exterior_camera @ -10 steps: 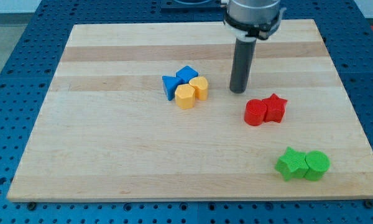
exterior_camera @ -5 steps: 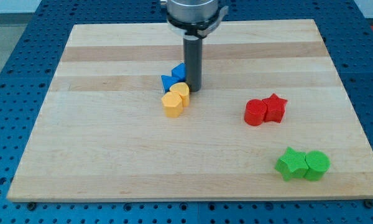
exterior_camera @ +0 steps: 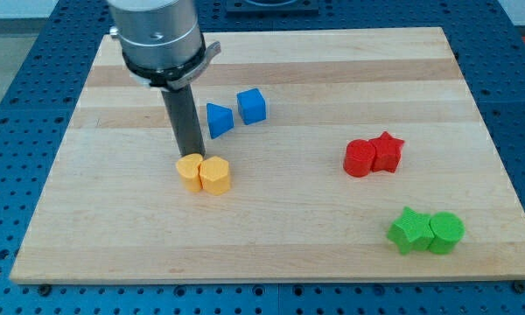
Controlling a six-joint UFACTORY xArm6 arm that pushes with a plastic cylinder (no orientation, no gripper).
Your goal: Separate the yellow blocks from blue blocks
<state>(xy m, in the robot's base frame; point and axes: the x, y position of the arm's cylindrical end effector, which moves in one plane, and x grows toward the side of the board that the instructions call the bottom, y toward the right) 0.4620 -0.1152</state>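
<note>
- No hand on this arm, only a straight dark rod, so nothing to report as apart, together or clamped.
- My tip [exterior_camera: 191, 155] down on the worktop [exterior_camera: 289, 210], touching or just short of the top edge of the yellow pair; exact contact hard to tell.
- Two yellow blocks: a yellow block [exterior_camera: 190, 171] directly below the tip toward the view's bottom, and a yellow hexagonal block [exterior_camera: 215, 175] just to that one's right, the two touching.
- Two blue blocks: a blue triangle [exterior_camera: 219, 119] up and to the right of the tip, near the rod, and a blue cube [exterior_camera: 252, 106] further right and slightly higher, just beside the triangle.
- Key relation: tip standing between the colours, yellows below it, blues above-right, a clear gap of bare wood between the groups.
- Judged: separation largely achieved; any further push best aimed toward the view's bottom-left, away from the blues.
- Elsewhere, well to the right: a red cylinder [exterior_camera: 360, 158] touching a red star [exterior_camera: 387, 150], and a green star [exterior_camera: 409, 230] touching a green cylinder [exterior_camera: 446, 232].
</note>
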